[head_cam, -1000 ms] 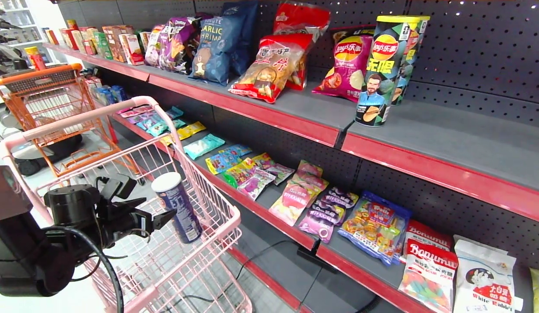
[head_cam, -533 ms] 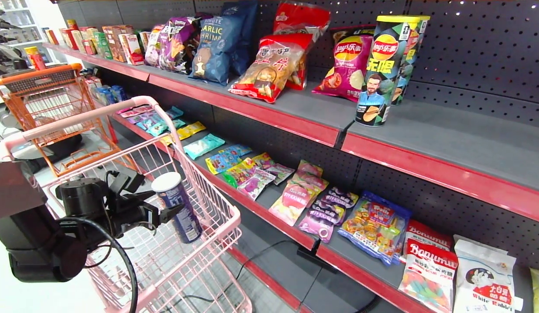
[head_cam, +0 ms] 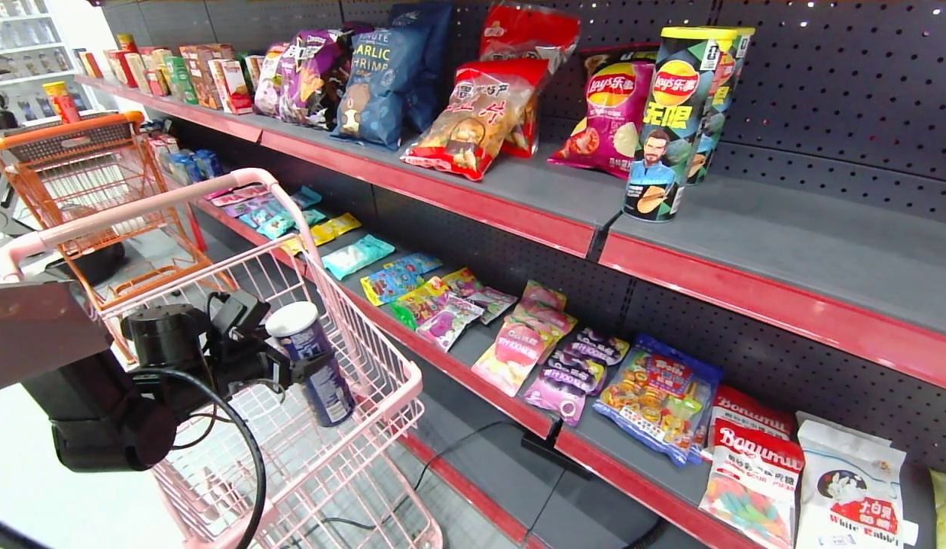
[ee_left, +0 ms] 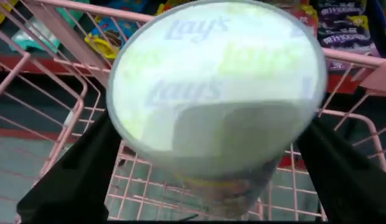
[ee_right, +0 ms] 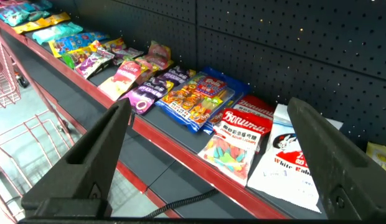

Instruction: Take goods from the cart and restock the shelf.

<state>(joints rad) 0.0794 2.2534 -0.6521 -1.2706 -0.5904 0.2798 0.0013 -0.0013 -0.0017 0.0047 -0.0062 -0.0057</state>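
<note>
A dark blue chip can [head_cam: 313, 366] with a white lid stands upright in the pink cart [head_cam: 387, 352]. My left gripper [head_cam: 304, 369] is inside the cart at the can's middle height. In the left wrist view the can's lid [ee_left: 218, 93] looms between the two black fingers [ee_left: 75, 174], and the left gripper [ee_left: 210, 127] is open around it. My right gripper [ee_right: 210, 106] is open and holds nothing; it faces the lower shelf's candy bags [ee_right: 202, 93]. The upper shelf [head_cam: 793, 244] has bare grey room to the right of two tall chip cans [head_cam: 667, 122].
Chip bags [head_cam: 473, 114] and boxes line the upper shelf leftward. Flat candy packs [head_cam: 549, 358] cover the lower shelf [head_cam: 488, 381]. An orange cart [head_cam: 69, 133] stands behind the pink one. A black cable [head_cam: 458, 450] runs along the floor under the shelf.
My left arm has moved forward inside the cart toward the chip can, so its fingers now reach either side of the can. The can and the shelf goods have not moved.
</note>
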